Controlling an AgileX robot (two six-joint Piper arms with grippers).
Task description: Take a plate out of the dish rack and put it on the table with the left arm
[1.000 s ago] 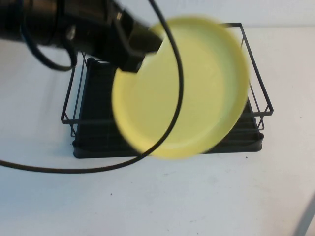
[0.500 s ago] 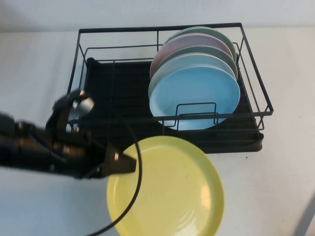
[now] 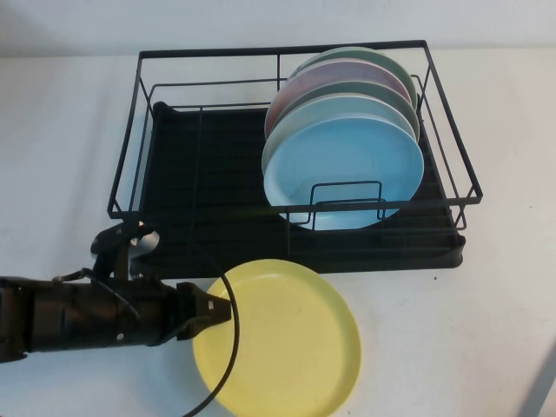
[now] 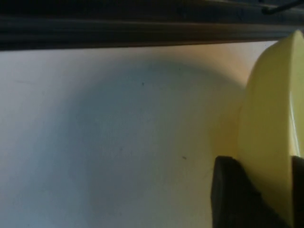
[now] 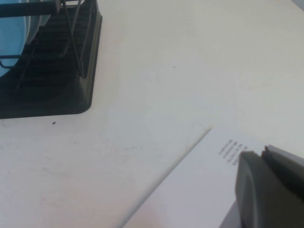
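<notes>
The yellow plate (image 3: 287,339) lies nearly flat, low at the table (image 3: 486,330), just in front of the black dish rack (image 3: 200,243). I cannot tell whether it touches the table. My left gripper (image 3: 217,310) reaches in from the left and is shut on the plate's left rim. In the left wrist view the plate's rim (image 4: 270,118) sits between the black fingers (image 4: 232,194) of the left gripper (image 4: 266,183), with the rack's base (image 4: 142,28) beyond. My right gripper (image 5: 263,156) is shut and empty, parked low at the right.
A light blue plate (image 3: 347,169) stands at the front of several plates in the rack's right half, with a pink plate (image 3: 304,91) behind. The rack's left half holds nothing. A white printed sheet (image 5: 204,190) lies under the right gripper. The rack's corner (image 5: 71,71) shows nearby.
The left arm has carried the yellow plate from above the rack down to the table in front of it. The plate has gone from tilted to nearly flat.
</notes>
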